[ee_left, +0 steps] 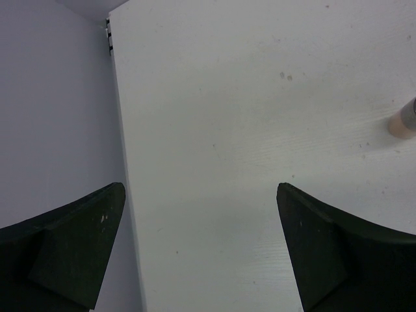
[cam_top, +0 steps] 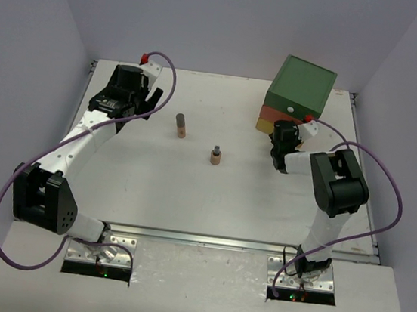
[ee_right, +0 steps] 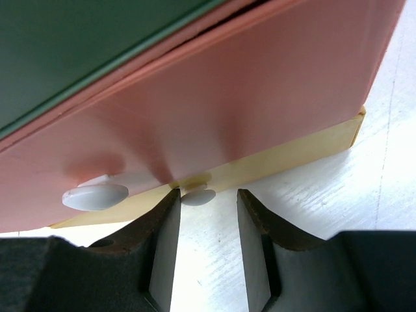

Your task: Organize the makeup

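Two tan-brown makeup tubes are on the white table: one with a dark cap (cam_top: 181, 125) and a shorter one (cam_top: 215, 155). The end of the dark-capped tube shows at the right edge of the left wrist view (ee_left: 403, 122). My left gripper (cam_top: 153, 102) is open and empty (ee_left: 201, 188) over bare table at the back left, left of the tubes. My right gripper (cam_top: 280, 132) is at the front of the drawer box (cam_top: 300, 87). Its jaws (ee_right: 207, 195) stand open around the yellow bottom drawer's small white knob (ee_right: 198, 195), which lies next to the left finger.
The drawer box has a green top, an orange middle drawer (ee_right: 247, 97) with a white knob (ee_right: 95, 195), and a yellow bottom drawer (ee_right: 305, 151). The table's left edge (ee_left: 120, 130) meets the grey wall near the left gripper.
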Action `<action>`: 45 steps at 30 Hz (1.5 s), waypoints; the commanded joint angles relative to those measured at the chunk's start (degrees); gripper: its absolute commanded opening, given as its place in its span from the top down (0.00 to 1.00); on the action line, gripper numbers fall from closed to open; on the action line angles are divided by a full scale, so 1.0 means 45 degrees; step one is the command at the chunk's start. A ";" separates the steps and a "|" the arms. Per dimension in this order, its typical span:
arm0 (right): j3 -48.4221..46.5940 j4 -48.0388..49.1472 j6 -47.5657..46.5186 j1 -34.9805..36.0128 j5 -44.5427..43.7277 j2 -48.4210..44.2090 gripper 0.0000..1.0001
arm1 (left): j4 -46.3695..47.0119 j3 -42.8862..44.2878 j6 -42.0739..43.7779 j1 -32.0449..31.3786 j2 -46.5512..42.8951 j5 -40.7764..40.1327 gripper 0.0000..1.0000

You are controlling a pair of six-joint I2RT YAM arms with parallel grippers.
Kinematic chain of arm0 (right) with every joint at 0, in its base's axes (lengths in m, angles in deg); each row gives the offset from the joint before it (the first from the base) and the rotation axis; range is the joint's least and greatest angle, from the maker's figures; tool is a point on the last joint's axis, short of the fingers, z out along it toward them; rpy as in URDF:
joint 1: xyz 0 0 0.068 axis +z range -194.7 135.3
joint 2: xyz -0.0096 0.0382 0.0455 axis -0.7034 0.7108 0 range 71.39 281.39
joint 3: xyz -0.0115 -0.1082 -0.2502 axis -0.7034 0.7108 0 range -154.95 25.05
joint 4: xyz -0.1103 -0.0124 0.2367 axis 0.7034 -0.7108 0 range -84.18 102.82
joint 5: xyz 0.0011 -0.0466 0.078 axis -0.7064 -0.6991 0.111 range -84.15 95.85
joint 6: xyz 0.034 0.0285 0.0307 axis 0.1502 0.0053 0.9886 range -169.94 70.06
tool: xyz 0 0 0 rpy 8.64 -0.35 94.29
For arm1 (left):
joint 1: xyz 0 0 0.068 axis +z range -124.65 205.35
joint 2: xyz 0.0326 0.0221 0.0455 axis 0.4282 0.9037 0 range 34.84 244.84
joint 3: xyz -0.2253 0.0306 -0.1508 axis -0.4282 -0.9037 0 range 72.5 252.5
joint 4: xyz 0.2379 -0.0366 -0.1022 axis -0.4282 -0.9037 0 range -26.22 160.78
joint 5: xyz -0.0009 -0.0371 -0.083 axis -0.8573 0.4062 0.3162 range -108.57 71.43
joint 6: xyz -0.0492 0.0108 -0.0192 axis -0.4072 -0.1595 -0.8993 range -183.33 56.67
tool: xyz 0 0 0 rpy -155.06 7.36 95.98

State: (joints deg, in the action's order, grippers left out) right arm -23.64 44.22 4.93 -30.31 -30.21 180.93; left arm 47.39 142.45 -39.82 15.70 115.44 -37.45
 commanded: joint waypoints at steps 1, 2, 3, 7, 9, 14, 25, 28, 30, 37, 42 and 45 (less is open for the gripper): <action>-0.0610 -0.0654 0.0374 -0.0112 -0.0359 0.0283 0.61 | 0.0566 -0.0055 0.0065 0.0189 -0.0313 -0.0198 0.00; -0.0624 -0.0687 0.0445 -0.0123 -0.0367 0.0298 0.62 | 0.0568 -0.0057 0.0056 0.0191 -0.0323 -0.0190 0.00; -0.0625 -0.0688 0.0488 -0.0137 -0.0367 0.0312 0.63 | 0.0568 -0.0057 0.0047 0.0197 -0.0332 -0.0186 0.00; -0.0664 -0.0708 0.0425 -0.0249 -0.0483 0.0327 0.73 | 0.0568 -0.0076 0.0086 0.0211 -0.0391 -0.0220 0.00; -0.0723 -0.0708 0.0288 -0.0288 -0.0445 0.0327 0.74 | 0.0568 -0.0096 0.0106 0.0211 -0.0372 -0.0220 0.00; -0.0681 -0.0688 0.0182 -0.0469 -0.0085 0.0302 0.86 | 0.0588 -0.0090 0.0092 0.0236 -0.0371 -0.0200 0.00; -0.0102 -0.1312 0.0271 -0.0454 0.1214 -0.0340 1.00 | 0.0588 -0.0041 0.0051 0.0289 -0.0359 -0.0161 0.00; 0.0258 -0.1536 0.0418 -0.0350 0.1410 -0.0805 1.00 | 0.0585 0.0007 0.0025 0.0286 -0.0330 -0.0120 0.00; 0.0453 -0.1702 0.0374 -0.0226 0.1414 -0.1087 1.00 | 0.0576 0.0040 0.0008 0.0274 -0.0309 -0.0095 0.00; 0.1775 -0.1622 0.0428 0.0466 0.1304 -0.2130 1.00 | 0.0646 0.0161 -0.0011 0.0289 -0.0254 0.0037 0.00; 0.2370 -0.0333 -0.0657 0.0571 0.1160 -0.2314 0.95 | 0.0627 0.0152 0.0008 0.0289 -0.0260 0.0092 0.00; 0.2060 0.0572 -0.2185 0.0541 0.1078 -0.2042 0.71 | 0.0627 0.0160 0.0008 0.0289 -0.0304 0.0093 0.00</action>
State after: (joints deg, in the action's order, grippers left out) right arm -12.93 38.54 3.46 -27.68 -23.47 172.47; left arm 47.87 141.91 -39.61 16.36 115.42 -37.20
